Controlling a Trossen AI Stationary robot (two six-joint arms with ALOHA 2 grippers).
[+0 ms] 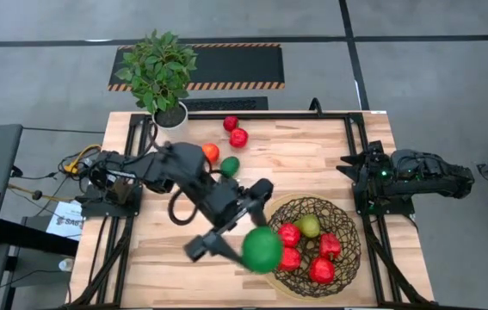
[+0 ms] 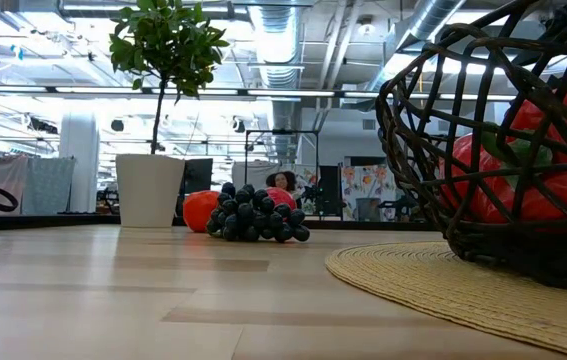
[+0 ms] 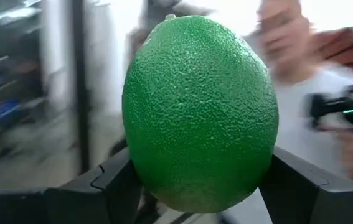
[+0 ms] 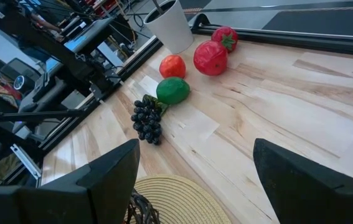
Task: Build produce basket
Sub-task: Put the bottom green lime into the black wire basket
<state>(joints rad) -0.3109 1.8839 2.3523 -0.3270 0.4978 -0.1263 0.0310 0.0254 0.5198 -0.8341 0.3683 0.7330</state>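
My left gripper is shut on a green lime and holds it in the air just off the left rim of the basket. The basket, of dark woven wire, stands on a tan round mat and holds several red fruits and a green pear. Loose on the table lie two red fruits, an orange, a second lime and dark grapes. My right gripper waits open at the table's right edge. My left gripper pinches the lime between its two fingers, one on each of two opposite sides. The fingers come roughly level from the table's far left. The lime is lifted clear of the table and the basket.
A potted plant in a white pot stands at the far edge, left of the loose fruit. The black frame rails run along the table's sides. A person shows blurred beyond the table. Bare wood lies between the loose fruit and the basket.
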